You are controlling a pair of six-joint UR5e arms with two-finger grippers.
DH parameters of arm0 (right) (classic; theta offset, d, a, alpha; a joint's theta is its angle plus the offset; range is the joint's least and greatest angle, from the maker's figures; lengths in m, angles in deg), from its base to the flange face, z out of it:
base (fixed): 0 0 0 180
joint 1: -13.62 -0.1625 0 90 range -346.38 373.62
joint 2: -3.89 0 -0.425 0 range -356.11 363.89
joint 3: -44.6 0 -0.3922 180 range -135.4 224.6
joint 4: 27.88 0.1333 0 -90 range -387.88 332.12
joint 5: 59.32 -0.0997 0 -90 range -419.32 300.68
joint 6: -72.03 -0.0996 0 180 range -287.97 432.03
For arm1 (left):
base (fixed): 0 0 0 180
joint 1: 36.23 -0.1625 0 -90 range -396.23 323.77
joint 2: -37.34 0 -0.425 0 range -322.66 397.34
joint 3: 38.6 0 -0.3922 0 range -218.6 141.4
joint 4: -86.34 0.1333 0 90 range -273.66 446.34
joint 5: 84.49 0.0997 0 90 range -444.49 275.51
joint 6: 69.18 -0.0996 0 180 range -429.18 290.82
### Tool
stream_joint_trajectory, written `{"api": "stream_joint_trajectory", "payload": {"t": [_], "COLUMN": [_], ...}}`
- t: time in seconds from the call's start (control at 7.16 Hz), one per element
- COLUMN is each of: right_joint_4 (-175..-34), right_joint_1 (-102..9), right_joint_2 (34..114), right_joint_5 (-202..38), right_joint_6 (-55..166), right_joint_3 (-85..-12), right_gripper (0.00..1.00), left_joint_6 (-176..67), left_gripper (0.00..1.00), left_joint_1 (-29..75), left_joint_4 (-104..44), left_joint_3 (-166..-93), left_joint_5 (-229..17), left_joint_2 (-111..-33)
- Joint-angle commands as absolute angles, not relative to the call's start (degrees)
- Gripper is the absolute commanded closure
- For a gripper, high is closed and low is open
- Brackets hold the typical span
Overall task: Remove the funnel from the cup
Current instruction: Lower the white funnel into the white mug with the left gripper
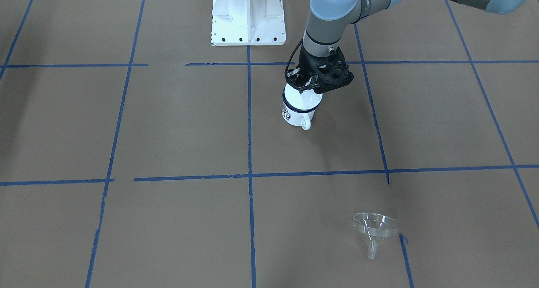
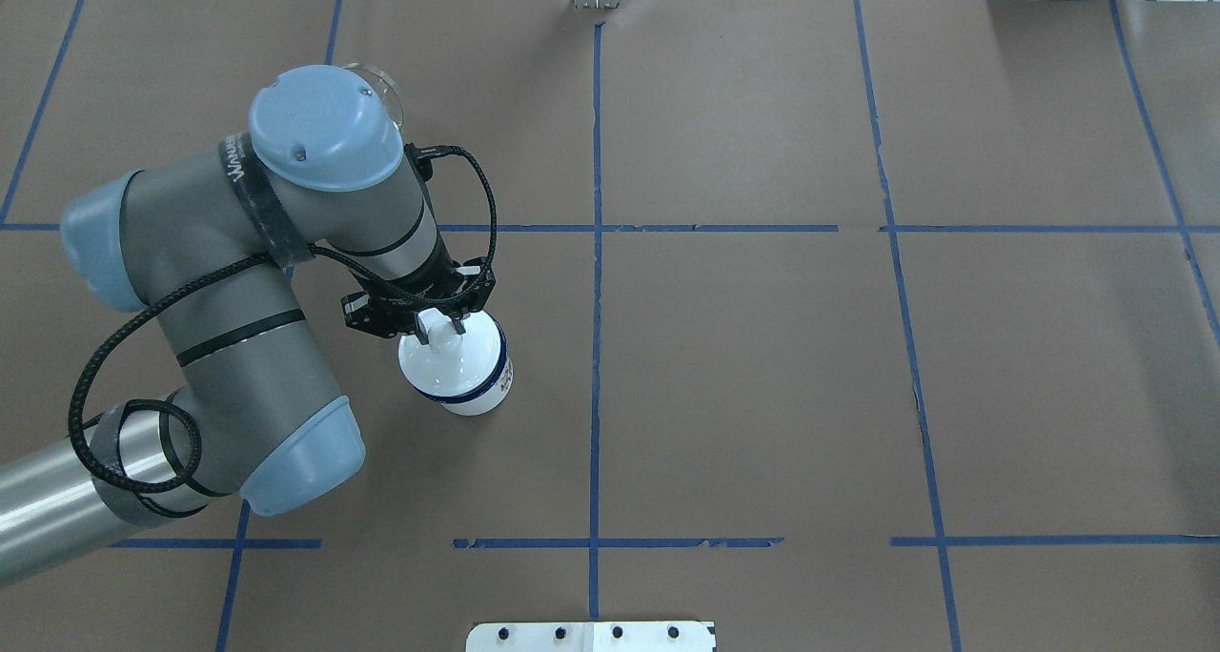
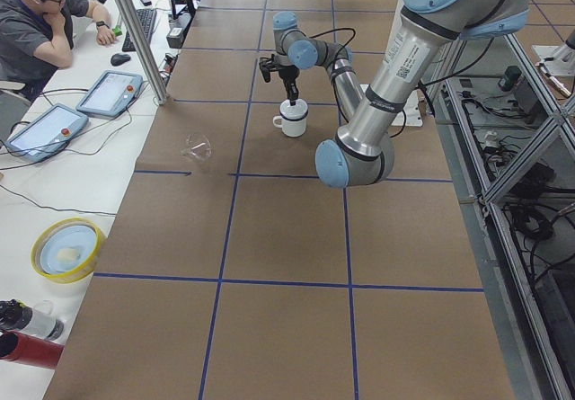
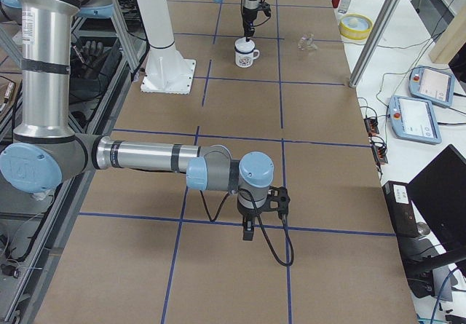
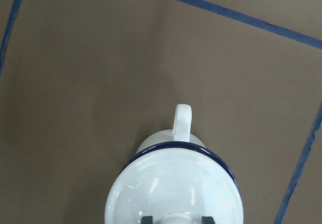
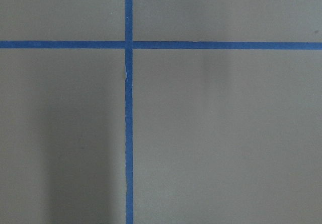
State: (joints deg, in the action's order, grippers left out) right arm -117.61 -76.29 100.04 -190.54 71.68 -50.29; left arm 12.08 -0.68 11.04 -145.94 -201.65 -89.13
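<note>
The cup (image 1: pixel 297 111) is a white mug with a dark blue rim, standing upright, its handle toward the front-facing camera. A white round lid (image 2: pixel 448 358) with a knob covers it. My left gripper (image 2: pixel 437 326) stands straight over the cup, its fingers closed on either side of the knob; the left wrist view shows the lid (image 5: pixel 173 189) and handle (image 5: pixel 182 118). The clear funnel (image 1: pixel 374 231) lies on its side on the paper, well away from the cup, and shows in the left view (image 3: pixel 196 146). My right gripper (image 4: pixel 247 233) hangs over bare paper; it is open.
The white robot base (image 1: pixel 248 18) stands at the table's edge. A yellow bowl (image 3: pixel 67 249), bottles (image 3: pixel 27 337) and tablets (image 3: pixel 110 92) sit on the side bench, where an operator (image 3: pixel 40 13) is seated. Blue tape lines cross the brown paper.
</note>
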Motion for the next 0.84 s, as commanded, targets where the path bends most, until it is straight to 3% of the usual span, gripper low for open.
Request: {"api": "stream_joint_trajectory", "payload": {"t": [0.0, 0.28, 0.42, 0.56, 0.7], "right_joint_4": [-117.6, -117.6, -117.6, -117.6, -117.6], "right_joint_1": [-76.3, -76.3, -76.3, -76.3, -76.3], "right_joint_2": [100.0, 100.0, 100.0, 100.0, 100.0], "right_joint_5": [-190.5, -190.5, -190.5, -190.5, -190.5], "right_joint_6": [71.7, 71.7, 71.7, 71.7, 71.7], "right_joint_3": [-50.2, -50.3, -50.3, -50.3, -50.3], "right_gripper": [0.0, 0.0, 0.0, 0.0, 0.0], "left_joint_6": [12.1, 11.9, 11.9, 11.9, 12.3], "left_gripper": [1.0, 1.0, 0.58, 0.04, 0.0], "left_joint_1": [-0.6, -0.6, -0.6, -0.7, -0.6], "left_joint_4": [9.0, 9.0, 9.0, 9.0, 9.1], "left_joint_3": [-144.3, -144.4, -144.4, -144.5, -144.8], "left_joint_5": [-201.6, -201.6, -201.6, -201.4, -198.5], "left_joint_2": [-89.0, -89.0, -89.0, -89.0, -89.0]}}
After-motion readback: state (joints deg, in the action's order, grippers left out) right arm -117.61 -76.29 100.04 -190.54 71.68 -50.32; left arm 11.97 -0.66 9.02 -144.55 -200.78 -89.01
